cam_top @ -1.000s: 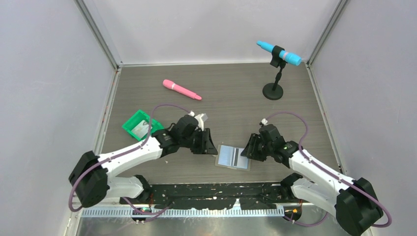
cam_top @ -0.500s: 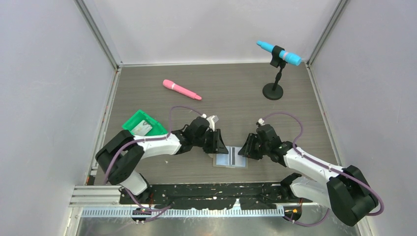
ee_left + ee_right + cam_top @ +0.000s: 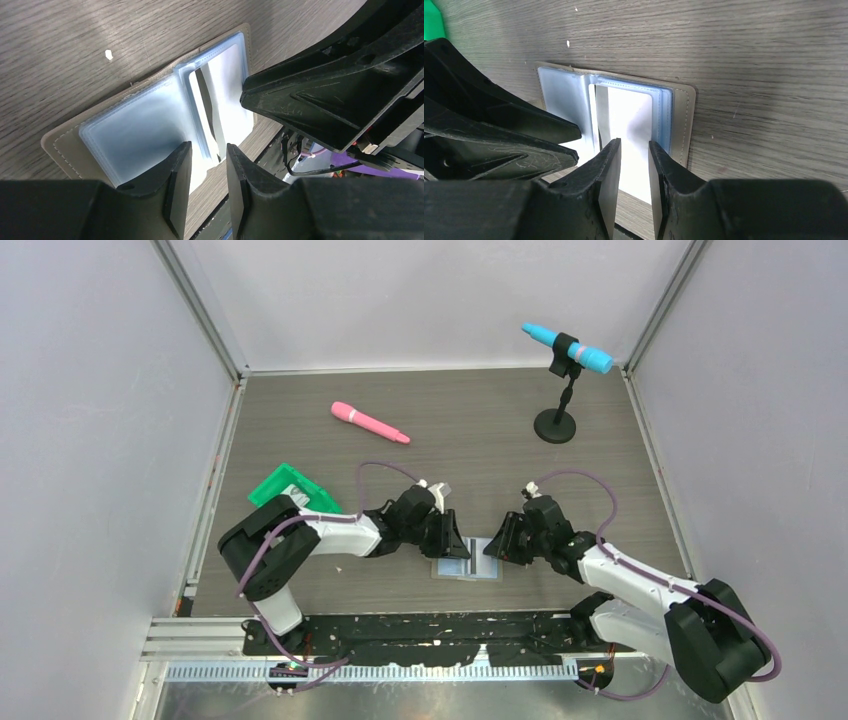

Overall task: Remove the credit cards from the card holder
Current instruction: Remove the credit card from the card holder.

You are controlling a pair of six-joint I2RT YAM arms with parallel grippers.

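The card holder [image 3: 468, 562] lies open and flat near the table's front edge, a grey folder with pale blue pockets [image 3: 135, 132]. A white credit card [image 3: 630, 112] with a dark stripe shows in its right-hand pocket, also in the left wrist view [image 3: 227, 85]. My left gripper [image 3: 452, 543] hovers low over the holder's left half, jaws slightly apart and empty [image 3: 207, 157]. My right gripper [image 3: 497, 545] hovers over the right half, above the white card, jaws slightly apart and empty [image 3: 634, 152]. The two grippers face each other closely.
A green tray [image 3: 275, 485] holding a pale card [image 3: 292, 493] sits at the left behind my left arm. A pink microphone [image 3: 370, 423] lies farther back. A blue microphone [image 3: 567, 348] on a black stand [image 3: 555, 425] stands at the back right.
My left gripper has moved right from the holder's left edge onto the holder's left half. My right gripper has edged left over the holder. The holder has shifted slightly left.
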